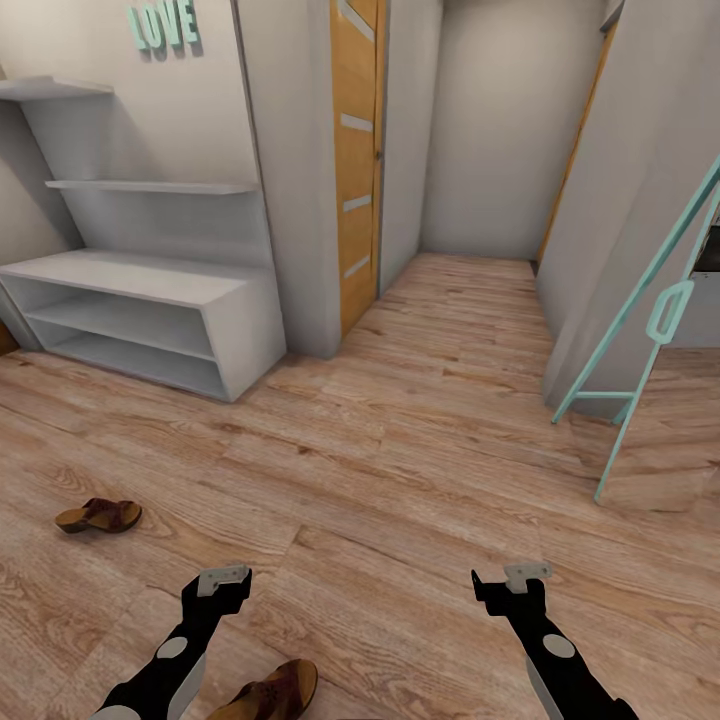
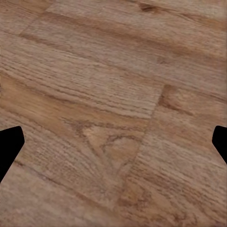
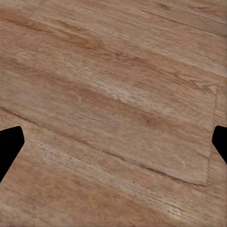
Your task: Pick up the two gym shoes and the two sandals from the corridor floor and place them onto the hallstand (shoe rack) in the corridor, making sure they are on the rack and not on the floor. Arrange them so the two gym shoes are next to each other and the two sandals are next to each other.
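Note:
One dark-brown sandal (image 1: 98, 516) lies on the corridor floor (image 1: 420, 450) at the left. The other sandal (image 1: 270, 692) lies at the near edge, just right of my left arm. The white hallstand (image 1: 140, 310), with its bench top and two open shelves, stands against the wall at the back left. Its shelves hold nothing. The gym shoes are out of view. My left gripper (image 1: 222, 578) hovers open above bare planks, beyond the near sandal. My right gripper (image 1: 515, 578) is open too, over bare floor. In each wrist view the fingertips (image 2: 10, 144) (image 3: 10, 142) stand wide apart over wood.
An orange door (image 1: 357, 150) sits in the wall corner right of the hallstand. The corridor runs on behind it. A teal-framed mirror stands at the right. Staggered wall shelves (image 1: 150, 186) hang above the bench.

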### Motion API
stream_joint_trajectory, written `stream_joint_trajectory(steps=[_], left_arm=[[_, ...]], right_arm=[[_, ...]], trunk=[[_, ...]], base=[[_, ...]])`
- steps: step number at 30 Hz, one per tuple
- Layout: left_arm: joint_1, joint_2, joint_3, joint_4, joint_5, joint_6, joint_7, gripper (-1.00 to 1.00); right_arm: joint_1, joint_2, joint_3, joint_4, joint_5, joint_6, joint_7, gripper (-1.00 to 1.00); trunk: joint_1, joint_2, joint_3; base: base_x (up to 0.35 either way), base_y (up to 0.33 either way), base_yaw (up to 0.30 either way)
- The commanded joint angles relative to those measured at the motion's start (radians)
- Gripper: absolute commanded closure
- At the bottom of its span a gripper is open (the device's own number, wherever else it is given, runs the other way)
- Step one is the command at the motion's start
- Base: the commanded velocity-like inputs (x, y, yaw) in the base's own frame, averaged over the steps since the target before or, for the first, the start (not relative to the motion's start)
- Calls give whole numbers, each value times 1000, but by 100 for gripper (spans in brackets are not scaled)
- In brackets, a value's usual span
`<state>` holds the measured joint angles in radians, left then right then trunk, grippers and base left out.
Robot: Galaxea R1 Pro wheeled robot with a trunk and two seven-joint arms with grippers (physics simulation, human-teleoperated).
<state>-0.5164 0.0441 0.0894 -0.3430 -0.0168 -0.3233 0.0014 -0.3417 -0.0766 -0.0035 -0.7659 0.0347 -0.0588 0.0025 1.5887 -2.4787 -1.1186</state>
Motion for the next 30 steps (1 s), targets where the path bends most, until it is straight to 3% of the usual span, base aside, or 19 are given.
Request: stream_joint_trajectory(steps=[1,15,22,30], left_arm=[[-1,0,3,1,-2,-3,0,-100],[-1,8,-1,-6,-6,-4,-6,-100],[-1,34,-10,-20,-20,-3,-71,-100],[-1,137,-12,-25,-86,3,-358,-100]], right_arm=[[0,0,-1,0,4,-3,0,-100],[0,0,0,2,4,-3,1,-100],[0,0,-1,2,4,-1,1,-100],[0,1,-2,1,4,-1,1,-100]], trunk=[[0,0,-1],[0,0,-1],[0,0,-1],[0,0,-1]], base=[[0,0,0],[0,0,0],[0,0,0],[0,0,0]])
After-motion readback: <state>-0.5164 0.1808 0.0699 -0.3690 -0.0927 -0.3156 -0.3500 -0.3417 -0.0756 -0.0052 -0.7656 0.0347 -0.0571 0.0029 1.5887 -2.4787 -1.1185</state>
